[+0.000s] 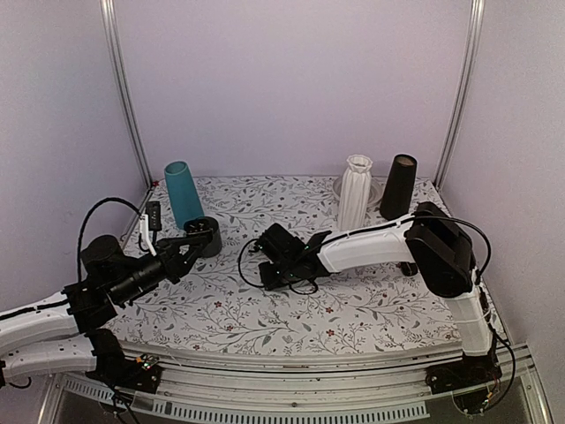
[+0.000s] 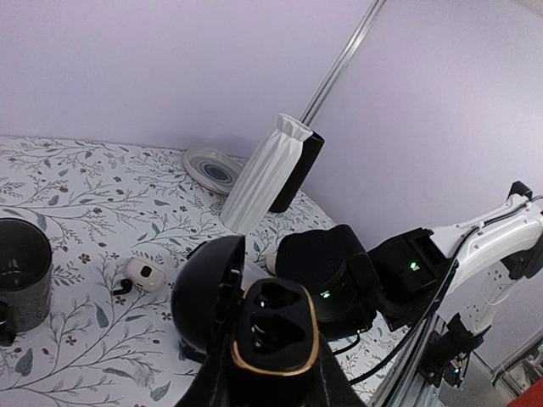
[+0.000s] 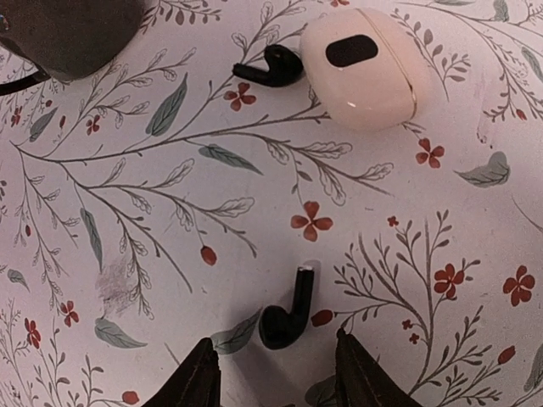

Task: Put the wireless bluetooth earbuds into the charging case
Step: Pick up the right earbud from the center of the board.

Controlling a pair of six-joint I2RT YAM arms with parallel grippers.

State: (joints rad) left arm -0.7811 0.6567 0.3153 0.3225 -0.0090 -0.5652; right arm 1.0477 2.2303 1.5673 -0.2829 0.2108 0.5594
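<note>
One earbud (image 3: 287, 312) just beyond fingertips of right tool (image 3: 276, 373), centred

**Charging case** (image 2: 271, 326): glossy black and rounded, with a gold-coloured rim round the base opening. The lid is hinged open and stands swung to one side. Two moulded sockets are exposed and unfilled. The case is off the table (image 1: 371, 309), clamped at its base in the left gripper (image 2: 267, 386), with the opening tilted upward, over the table's left part.

**Earbuds:** two, black, stemmed, both lying on their sides on the table and well apart from each other. The first earbud (image 3: 288, 314) lies with its stem pointing away from its bud. The second earbud (image 3: 270, 68) lies curled, stem sideways. They appear to lie near the table's middle, though they are too small to confirm from overhead.
</note>
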